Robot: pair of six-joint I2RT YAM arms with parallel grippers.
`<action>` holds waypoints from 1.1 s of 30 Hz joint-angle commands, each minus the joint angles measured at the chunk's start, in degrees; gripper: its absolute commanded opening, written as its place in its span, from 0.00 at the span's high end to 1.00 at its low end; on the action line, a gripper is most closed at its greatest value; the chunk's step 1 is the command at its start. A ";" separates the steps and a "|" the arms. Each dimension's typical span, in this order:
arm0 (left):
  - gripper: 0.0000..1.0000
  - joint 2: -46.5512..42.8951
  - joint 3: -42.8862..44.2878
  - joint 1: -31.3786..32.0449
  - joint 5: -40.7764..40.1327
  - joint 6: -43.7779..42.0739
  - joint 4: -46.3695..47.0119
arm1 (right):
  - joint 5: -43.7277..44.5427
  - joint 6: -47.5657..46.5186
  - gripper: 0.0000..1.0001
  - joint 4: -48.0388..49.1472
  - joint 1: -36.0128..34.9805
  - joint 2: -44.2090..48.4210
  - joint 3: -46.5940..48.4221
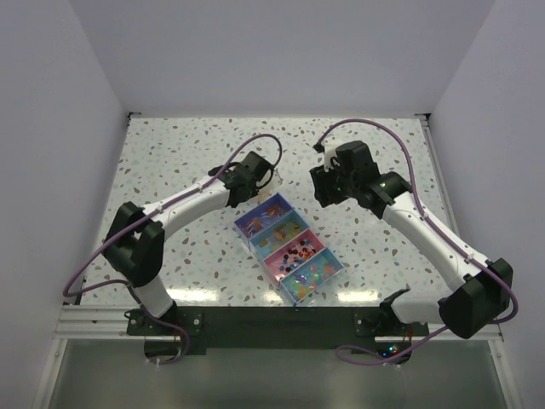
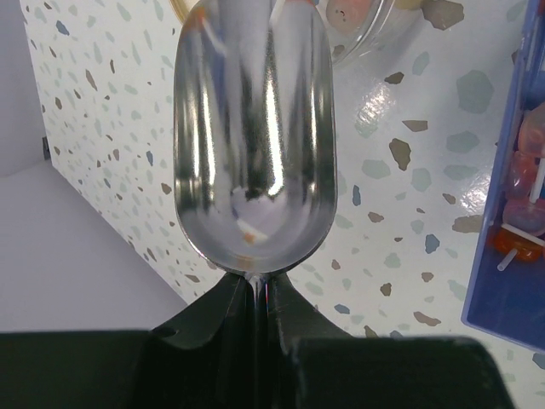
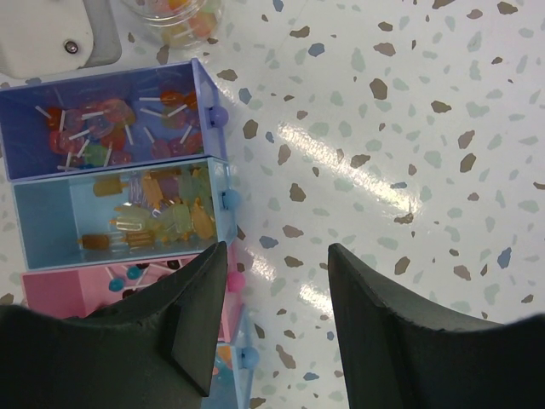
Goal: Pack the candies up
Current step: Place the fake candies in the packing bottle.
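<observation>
My left gripper (image 2: 255, 285) is shut on the handle of a shiny metal scoop (image 2: 251, 128). The scoop's bowl points at a clear round jar (image 2: 366, 21) holding orange-amber candies (image 3: 174, 21); only a small orange glint shows in the bowl. In the top view the left gripper (image 1: 255, 177) is just behind the far end of the compartment box (image 1: 252, 241). My right gripper (image 3: 278, 251) is open and empty above bare table beside the box's right side, also seen from the top (image 1: 328, 186). Tiny dark and red candies (image 1: 294, 253) lie in the pink compartment.
The box has four compartments in a row: purple with lollipops (image 3: 102, 123), light blue with ice-lolly sweets (image 3: 153, 213), pink (image 3: 64, 288), and blue with mixed bright sweets (image 1: 311, 277). A white part of my left arm sits beside the jar. Walls enclose the speckled table.
</observation>
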State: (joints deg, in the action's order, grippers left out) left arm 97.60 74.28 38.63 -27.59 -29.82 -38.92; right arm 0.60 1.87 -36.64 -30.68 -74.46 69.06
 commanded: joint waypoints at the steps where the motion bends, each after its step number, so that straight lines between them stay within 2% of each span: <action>1: 1.00 0.04 2.62 0.65 -2.90 -1.47 -0.90 | 1.07 -0.73 0.46 1.31 0.35 1.77 -0.06; 10: 1.00 -0.83 2.45 1.71 -4.83 -2.08 -1.78 | 0.63 -0.46 0.46 1.57 0.27 2.12 -0.24; 15: 1.00 -4.34 0.43 1.62 -3.70 -1.73 -0.37 | -0.51 0.15 0.46 1.49 0.53 1.95 0.37; 24: 1.00 -16.11 -6.59 -3.03 11.05 -0.06 4.98 | -9.38 3.14 0.46 2.10 3.25 1.33 2.57; 28: 1.00 -21.92 -12.13 -6.10 21.32 0.03 9.73 | -19.46 7.34 0.46 4.64 5.01 0.89 2.93; 33: 1.00 -27.54 -16.62 -6.64 30.92 0.91 14.04 | -30.38 13.24 0.46 10.79 6.50 -1.13 2.75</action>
State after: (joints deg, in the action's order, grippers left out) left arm 73.08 59.29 32.10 -6.83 -30.44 -31.33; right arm -19.64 9.82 -32.49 -24.75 -74.32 69.49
